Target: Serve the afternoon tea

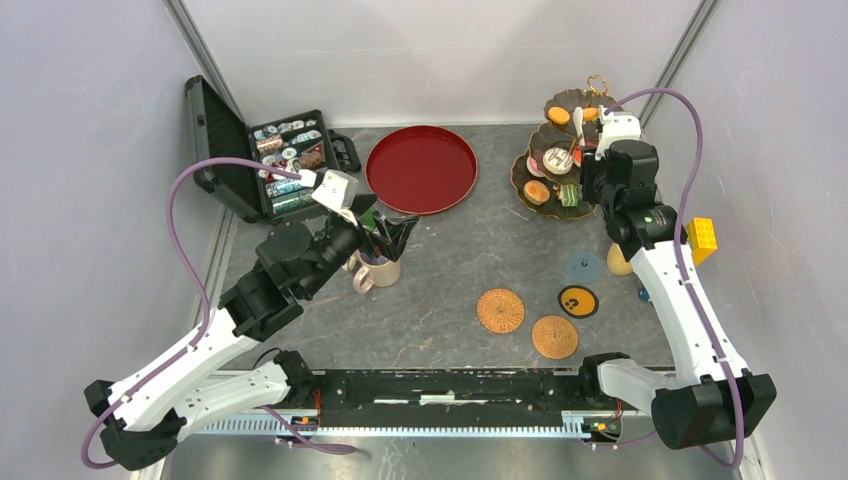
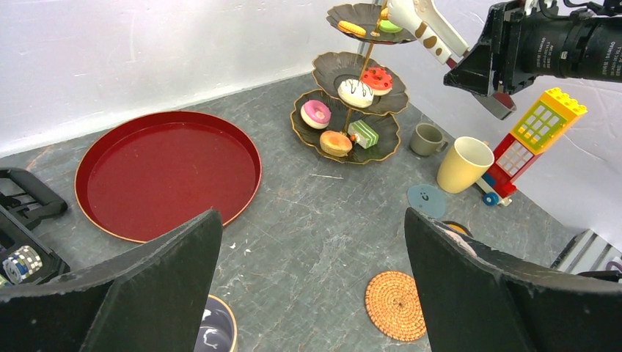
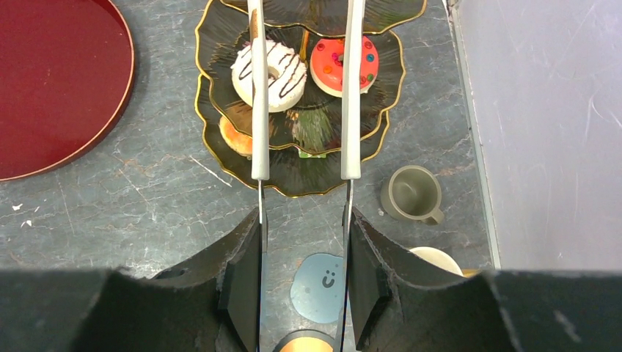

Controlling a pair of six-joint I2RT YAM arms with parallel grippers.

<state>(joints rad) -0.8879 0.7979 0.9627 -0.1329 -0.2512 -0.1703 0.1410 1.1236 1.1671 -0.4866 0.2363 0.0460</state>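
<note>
The dark three-tier stand (image 1: 522,178) stands at the back right and carries toy cakes: a white striped donut (image 3: 270,66), a red cake (image 3: 343,62), an orange cake (image 3: 233,136), a green cake (image 2: 364,133) and a pink donut (image 2: 316,112). My right gripper (image 3: 303,220) is shut on white-handled tongs (image 3: 259,110), whose open tips reach over the stand's upper tiers. A small grey mug (image 3: 411,192) and a yellow mug (image 2: 464,163) stand beside the stand. My left gripper (image 2: 312,220) is open and empty, hovering high above the table.
A round red tray (image 1: 420,168) lies at the back middle, with an open black case (image 1: 270,160) to its left. Two woven coasters (image 1: 500,310), a black-yellow coaster (image 1: 577,300) and a blue coaster (image 1: 583,266) lie in front. A toy brick bus (image 2: 535,139) stands at the right wall.
</note>
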